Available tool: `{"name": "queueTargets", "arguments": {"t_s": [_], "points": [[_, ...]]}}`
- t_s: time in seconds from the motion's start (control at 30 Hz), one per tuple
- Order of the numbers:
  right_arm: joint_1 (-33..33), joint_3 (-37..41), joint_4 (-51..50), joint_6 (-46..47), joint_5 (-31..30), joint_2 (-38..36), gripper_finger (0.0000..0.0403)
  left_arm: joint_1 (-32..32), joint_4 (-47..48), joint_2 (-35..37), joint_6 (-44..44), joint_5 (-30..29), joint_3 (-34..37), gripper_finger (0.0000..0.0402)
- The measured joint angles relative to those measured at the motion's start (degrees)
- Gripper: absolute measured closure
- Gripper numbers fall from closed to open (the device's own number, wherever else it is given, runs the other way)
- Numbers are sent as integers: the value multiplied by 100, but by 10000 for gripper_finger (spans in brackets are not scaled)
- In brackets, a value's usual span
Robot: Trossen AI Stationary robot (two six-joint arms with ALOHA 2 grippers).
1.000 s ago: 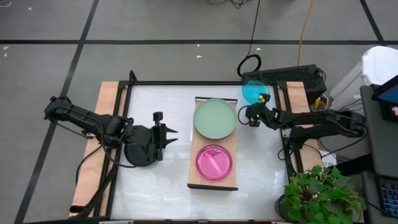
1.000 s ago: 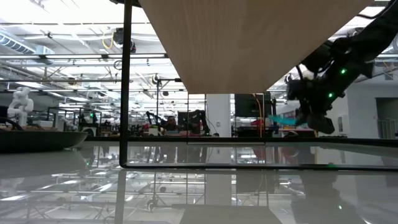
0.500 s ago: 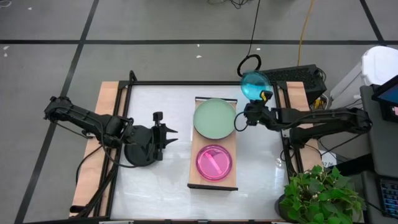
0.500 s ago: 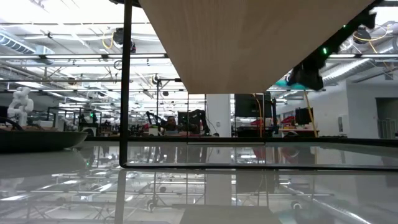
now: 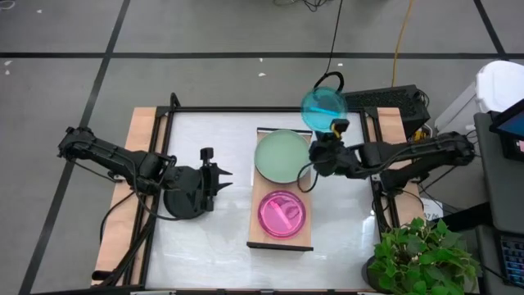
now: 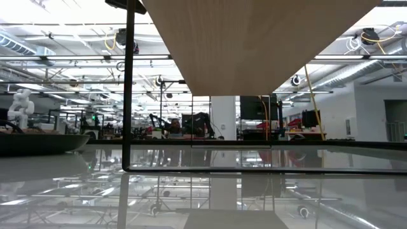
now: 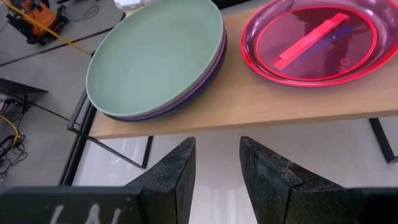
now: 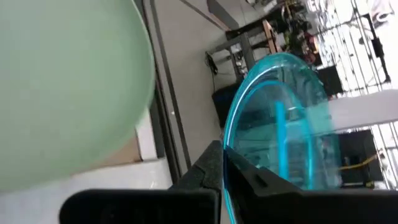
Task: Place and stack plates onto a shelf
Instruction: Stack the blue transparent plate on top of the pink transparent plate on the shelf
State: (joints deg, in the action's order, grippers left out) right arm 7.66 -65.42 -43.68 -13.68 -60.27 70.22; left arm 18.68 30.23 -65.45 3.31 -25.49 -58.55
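White tabletop [image 5: 213, 238], right gripper [image 5: 315, 156] clamped on cyan plate [image 5: 322, 105] beside shelf [image 5: 255, 233].

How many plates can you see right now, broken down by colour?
Green plate: 1, top of the stack on the shelf
Purple plate: 1, under the green one
Pink plate: 1, on the shelf
Blue plate: 1, held on edge by the right gripper
Black plate: 1, on the table by the left gripper
Total: 5
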Motion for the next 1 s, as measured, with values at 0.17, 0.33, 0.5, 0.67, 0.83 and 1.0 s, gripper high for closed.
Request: {"name": "queueTargets", "arguments": {"t_s": [0.17, 0.33, 0.5, 0.67, 0.83, 1.0], "points": [[414, -749, -580, 275, -153, 566, 403, 0, 23, 0, -103, 1, -1, 270], [882, -1203, -637, 268, -143, 829, 403, 0, 88, 0, -196, 1, 1, 270], [1438, -1371, -639, 236, -39, 892, 403, 0, 208, 0, -352, 1, 1, 270], [2010, -1382, -637, 379, 358, 888, 403, 0, 287, 0, -480, 1, 1, 270], [2583, -1382, -515, 591, 361, 900, 403, 0, 298, 0, -577, 1, 1, 270], [3076, -1382, 94, 452, 356, 938, 403, 0, 297, 0, -649, 1, 0, 270]]}}
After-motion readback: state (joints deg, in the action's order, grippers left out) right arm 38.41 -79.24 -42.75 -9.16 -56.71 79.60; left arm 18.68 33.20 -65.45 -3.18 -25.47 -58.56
